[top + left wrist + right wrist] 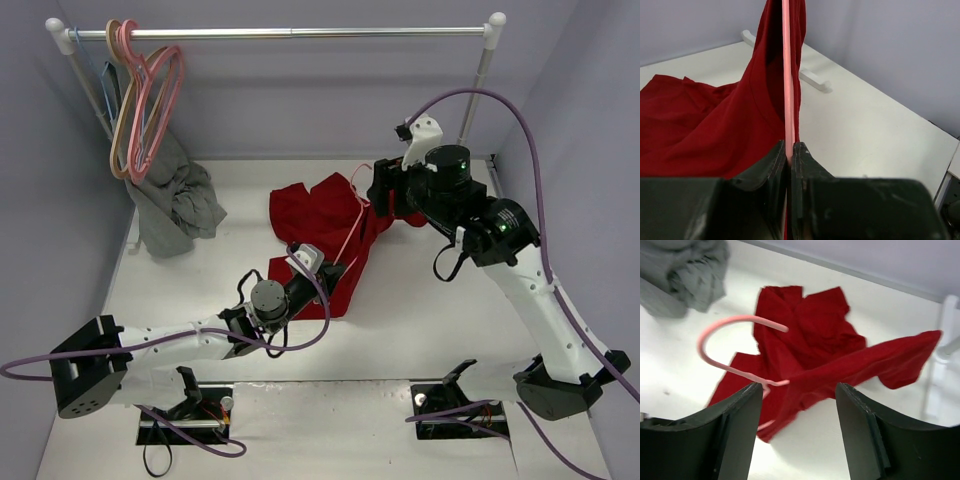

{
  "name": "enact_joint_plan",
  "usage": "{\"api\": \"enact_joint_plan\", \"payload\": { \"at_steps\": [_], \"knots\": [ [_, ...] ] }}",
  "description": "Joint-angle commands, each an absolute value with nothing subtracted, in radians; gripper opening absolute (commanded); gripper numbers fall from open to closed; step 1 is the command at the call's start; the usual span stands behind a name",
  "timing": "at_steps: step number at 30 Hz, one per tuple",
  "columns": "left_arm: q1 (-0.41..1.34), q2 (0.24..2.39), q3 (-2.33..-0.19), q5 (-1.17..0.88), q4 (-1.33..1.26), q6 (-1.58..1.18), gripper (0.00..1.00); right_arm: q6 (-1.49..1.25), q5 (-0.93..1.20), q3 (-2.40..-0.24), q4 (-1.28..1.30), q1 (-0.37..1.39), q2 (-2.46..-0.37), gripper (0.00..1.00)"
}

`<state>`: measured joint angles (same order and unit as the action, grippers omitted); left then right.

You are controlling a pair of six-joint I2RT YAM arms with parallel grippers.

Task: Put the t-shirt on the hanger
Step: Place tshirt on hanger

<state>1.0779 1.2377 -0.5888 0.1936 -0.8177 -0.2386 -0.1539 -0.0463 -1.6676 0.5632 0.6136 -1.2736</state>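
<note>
I have one red short-sleeved cloth t-shirt (315, 215). It lies crumpled on the white table (420, 310), nearer the far edge than the near one and about midway between the left and right edges. One fold of it rises off the table and drapes along the one thin light-pink hanger (352, 232), which stands tilted over the shirt's right side.

My left end effector (338, 268) has that hanger. In the left wrist view its two fingers are pressed together on the pink bar, with red cloth touching the bar just above them. The hanger's curved hook (740, 317) shows in the right wrist view, in the air above the shirt.

My right end effector (385, 190) sits at the shirt's far right part. Its two fingers are partly open with nothing between them, and the hook and the cloth lie below the gap.

Along the far edge runs one metal rail (300, 32) on white posts. At its left end, over the far left corner, hangs a bunch of spare hangers (140, 110). I make out tan, pink and blue ones, but I cannot count them surely. One grey garment (175, 205) hangs beneath them.
</note>
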Motion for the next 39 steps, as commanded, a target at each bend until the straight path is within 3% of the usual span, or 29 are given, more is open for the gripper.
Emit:
{"api": "enact_joint_plan", "payload": {
  "at_steps": [1, 5, 14, 24, 31, 39],
  "knots": [
    [1.072, 1.178, -0.644, 0.167, -0.962, -0.245, 0.00, 0.041, -0.075, -1.709, 0.614, 0.584, -1.263, 0.60],
    [1.074, 1.152, -0.634, 0.170, -0.942, -0.249, 0.00, 0.214, -0.057, -1.652, 0.577, 0.531, -1.218, 0.57],
    [1.072, 1.121, -0.643, 0.150, -0.902, -0.245, 0.00, 0.564, 0.234, -1.480, 0.425, 0.336, -1.169, 0.62],
    [1.072, 1.108, -0.656, 0.120, -0.861, -0.253, 0.00, 0.684, 0.451, -1.503, 0.382, 0.333, -1.250, 0.67],
    [1.072, 1.104, -0.692, 0.089, -0.816, -0.233, 0.00, 0.710, 0.600, -1.483, 0.408, 0.331, -1.281, 0.65],
    [1.063, 1.085, -0.716, 0.057, -0.741, -0.212, 0.00, 0.736, 0.702, -1.430, 0.413, 0.331, -1.266, 0.43]
  ]
}}
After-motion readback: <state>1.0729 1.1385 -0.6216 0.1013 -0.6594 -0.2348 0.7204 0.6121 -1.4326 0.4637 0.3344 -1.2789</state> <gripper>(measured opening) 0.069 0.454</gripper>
